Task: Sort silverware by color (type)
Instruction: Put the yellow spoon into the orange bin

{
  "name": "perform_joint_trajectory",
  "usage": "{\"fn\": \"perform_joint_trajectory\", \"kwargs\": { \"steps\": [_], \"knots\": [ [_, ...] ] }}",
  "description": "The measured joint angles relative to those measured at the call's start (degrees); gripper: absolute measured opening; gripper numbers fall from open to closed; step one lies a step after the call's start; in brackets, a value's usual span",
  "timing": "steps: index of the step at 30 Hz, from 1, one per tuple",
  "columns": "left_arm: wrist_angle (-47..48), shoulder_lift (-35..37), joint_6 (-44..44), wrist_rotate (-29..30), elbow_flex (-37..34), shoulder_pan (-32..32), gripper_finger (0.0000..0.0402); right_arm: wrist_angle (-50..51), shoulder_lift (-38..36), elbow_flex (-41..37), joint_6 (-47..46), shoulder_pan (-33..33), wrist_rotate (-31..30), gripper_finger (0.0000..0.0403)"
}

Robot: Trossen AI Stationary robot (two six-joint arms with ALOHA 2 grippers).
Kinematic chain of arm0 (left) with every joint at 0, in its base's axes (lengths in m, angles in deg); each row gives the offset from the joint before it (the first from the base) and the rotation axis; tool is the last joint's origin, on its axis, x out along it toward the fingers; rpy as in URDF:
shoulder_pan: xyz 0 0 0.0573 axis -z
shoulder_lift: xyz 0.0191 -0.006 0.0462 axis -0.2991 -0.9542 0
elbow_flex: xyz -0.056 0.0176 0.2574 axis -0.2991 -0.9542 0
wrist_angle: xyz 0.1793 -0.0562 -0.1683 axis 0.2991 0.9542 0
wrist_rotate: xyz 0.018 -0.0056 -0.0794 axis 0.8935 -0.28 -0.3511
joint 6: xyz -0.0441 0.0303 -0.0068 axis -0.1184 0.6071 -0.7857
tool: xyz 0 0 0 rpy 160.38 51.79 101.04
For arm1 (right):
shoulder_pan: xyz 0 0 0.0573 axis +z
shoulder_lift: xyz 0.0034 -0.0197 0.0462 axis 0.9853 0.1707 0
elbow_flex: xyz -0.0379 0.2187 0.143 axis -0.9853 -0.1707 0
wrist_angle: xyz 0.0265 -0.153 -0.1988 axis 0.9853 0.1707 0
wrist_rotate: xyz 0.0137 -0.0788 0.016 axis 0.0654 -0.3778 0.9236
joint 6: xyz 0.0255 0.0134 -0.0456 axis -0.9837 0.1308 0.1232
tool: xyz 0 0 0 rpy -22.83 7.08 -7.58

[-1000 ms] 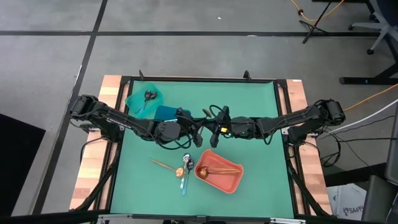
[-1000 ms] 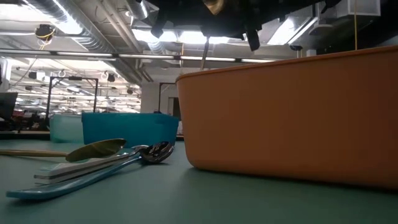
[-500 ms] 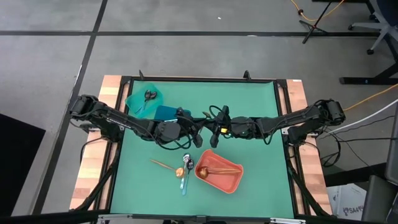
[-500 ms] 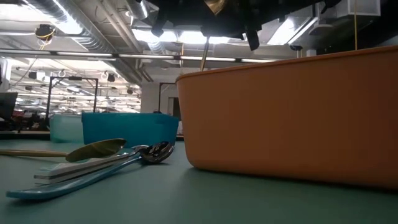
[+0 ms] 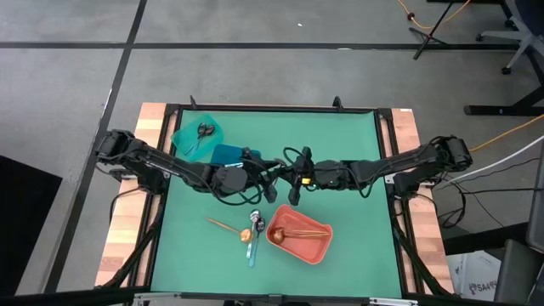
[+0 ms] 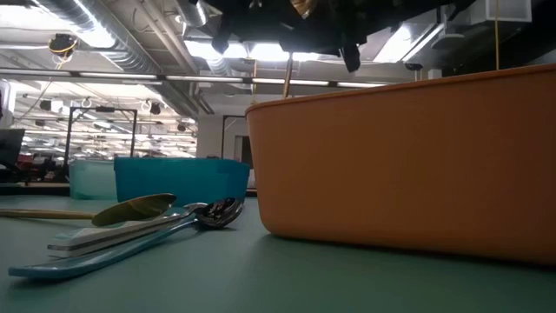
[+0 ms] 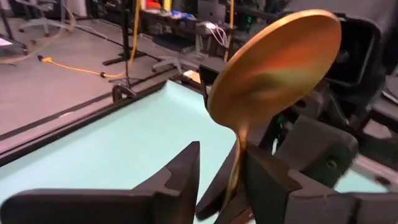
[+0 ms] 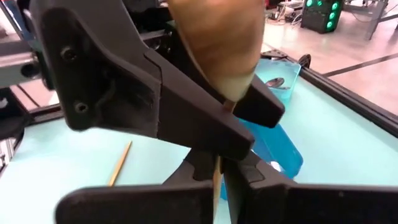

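A copper-gold spoon (image 7: 273, 68) stands upright in the air above mid-table, bowl up, where both arms meet. My right gripper (image 8: 217, 173) is shut on its handle. My left gripper (image 7: 221, 158) is open, with the handle between its fingers and close to one of them; whether it touches, I cannot tell. In the high view the left gripper (image 5: 274, 177) and the right gripper (image 5: 293, 178) face each other. More silverware lies on the mat: a gold piece (image 5: 223, 225), silver spoons (image 5: 255, 223) and a light-blue-handled piece (image 5: 252, 248). My right gripper pinches the gold spoon's thin handle (image 8: 217, 163) between its two fingers, just below my left gripper's fingers. The fingers come roughly level from the table's right and lie across the handle. The spoon is lifted clear and upright, and its handle end (image 6: 286, 83) hangs below the fingers.
A coral bin (image 5: 313, 249) holding a gold spoon (image 5: 296, 231) sits right below the grippers. A teal bin (image 5: 185, 140) with dark utensils (image 5: 205, 130) and a blue bin (image 5: 226, 155) stand at the far left. Bare green mat lies to the far right.
My left gripper has opened around the spoon's handle and let go of it. Both arms have kept their places. The spoon stays upright in my right gripper.
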Motion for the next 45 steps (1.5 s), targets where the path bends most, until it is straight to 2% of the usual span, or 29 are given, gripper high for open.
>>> {"fn": "perform_joint_trajectory", "kwargs": {
  "steps": [6, 11, 17, 21, 24, 29, 31, 37, 45],
  "knots": [
    [4.39, 1.65, 0.01, -3.89, 0.0, 0.15, 0.0113, 8.09, -2.82, 0.5, -0.07, 0.02, -0.27, 0.0001],
    [10.69, 2.51, 0.03, -5.11, 0.0, 0.58, 0.0114, 22.56, -5.3, 4.96, -0.79, 0.02, 2.06, 0.0001],
    [19.99, 2.55, -0.02, -6.53, 0.0, 0.69, 0.0114, 47.42, -5.19, 15.21, -5.53, 0.02, 12.11, 0.0001],
    [26.43, 2.53, -0.06, -6.72, 0.0, 0.69, 0.0114, 58.38, -4.58, 20.47, -10.05, 0.02, 20.25, 0.0001],
    [30.29, 2.53, -0.03, -6.72, 0.0, 0.69, 0.0114, 60.84, -4.37, 22.1, -13.67, 0.02, 27.94, 0.0001],
    [35.65, 2.53, -0.05, -6.65, 0.0, 0.69, 0.0114, 62.02, -4.37, 21.09, -22.08, 0.02, 42.99, 0.0001],
    [36.82, 2.53, -0.06, -6.27, 0.0, 0.69, 0.0114, 61.89, -4.36, 20.53, -25.89, 0.09, 47.13, 0.0001],
    [38.13, 2.53, -0.01, -6.24, 0.0, 0.69, 0.0114, 62.22, -1.21, 19.98, -34.89, 0.09, 51.15, 0.0001],
    [39.79, 2.51, 0.01, -6.24, 0.0, 0.69, 0.0114, 61.64, 7.23, 19.93, -36.46, 0.09, 59.76, 0.0001]
  ]
}}
